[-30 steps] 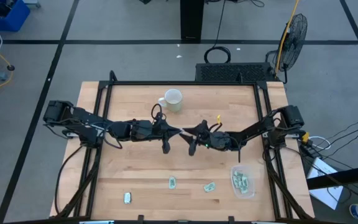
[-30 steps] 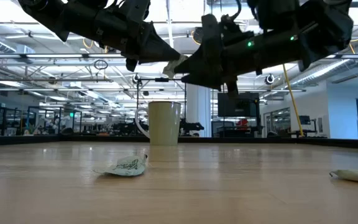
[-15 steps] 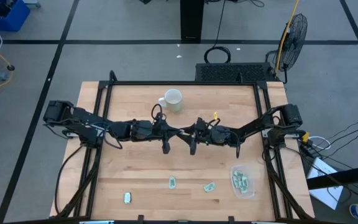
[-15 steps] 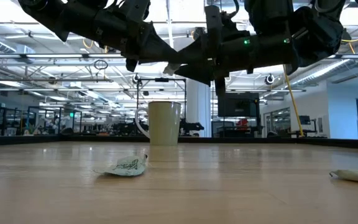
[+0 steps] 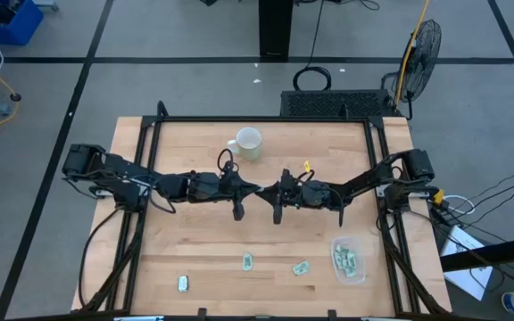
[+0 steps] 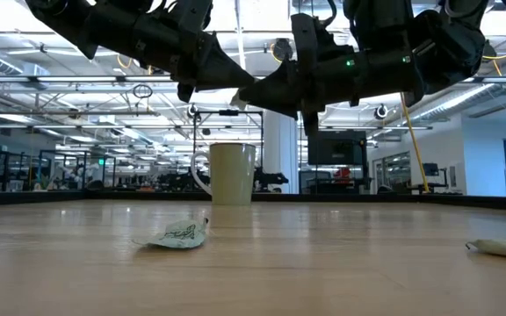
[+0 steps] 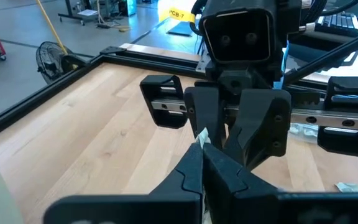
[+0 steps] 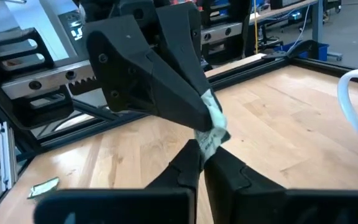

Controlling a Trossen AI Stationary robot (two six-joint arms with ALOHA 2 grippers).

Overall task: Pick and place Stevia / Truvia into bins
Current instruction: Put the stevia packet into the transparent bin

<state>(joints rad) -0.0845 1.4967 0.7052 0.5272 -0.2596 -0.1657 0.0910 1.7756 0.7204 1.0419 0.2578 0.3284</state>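
One pale green and white Stevia packet (image 8: 212,124) hangs high above the table's middle. My left gripper (image 5: 253,189) and my right gripper (image 5: 271,190) meet tip to tip there, and both are shut on it. In the left wrist view only a sliver of the packet (image 7: 201,138) shows between the fingers. Three more packets lie flat near the front edge (image 5: 247,261) (image 5: 301,267) (image 5: 183,283). The clear bin (image 5: 348,259) stands at the front right with several packets in it. My left gripper pinches one end of the packet (image 7: 199,143) between its two fingertips. It comes level from the table's left. The packet is lifted clear of the table. My right gripper pinches the packet's other end (image 8: 207,142) between its fingertips. It comes level from the table's right, facing the left fingers (image 8: 166,93). The crumpled paper spans the short gap between the two grippers.
A white mug (image 5: 247,143) stands at the far middle, just beyond the grippers. The black frame rails (image 5: 141,178) run along the table's left, right and far sides. In the low view a packet (image 6: 178,234) lies in front of the mug.
My right gripper has gone toward the table's left until it met the left gripper. It has shut on the free end of the packet. The left gripper and the packet have stayed where they were.
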